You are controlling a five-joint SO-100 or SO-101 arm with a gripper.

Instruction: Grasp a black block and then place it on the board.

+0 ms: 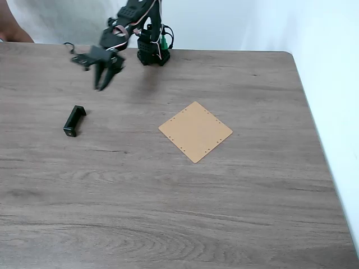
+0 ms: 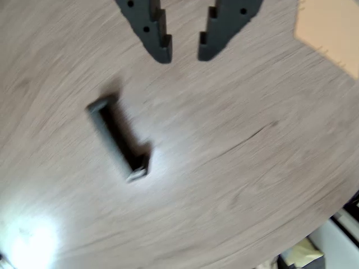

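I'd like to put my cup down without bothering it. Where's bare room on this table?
The whole near half, below the black block and the board, is bare wood. So is the strip right of the board. It's crowded at the far edge, around the gripper.

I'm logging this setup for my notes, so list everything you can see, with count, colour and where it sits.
Small elongated black plastic block: one, black, lying on the table left of the board in the fixed view, untouched.
Thin flat square tan board: one, light brown with small edge holes, flat near the table's middle, turned like a diamond.
Wood-grain table: one, grey-brown, carrying everything.
Wall: white, behind the table.
Person's arm: part of one, top left corner of the fixed view.
Robot arm: one, black, at the far edge.
Tool: one, black, open, above the table beyond the block.
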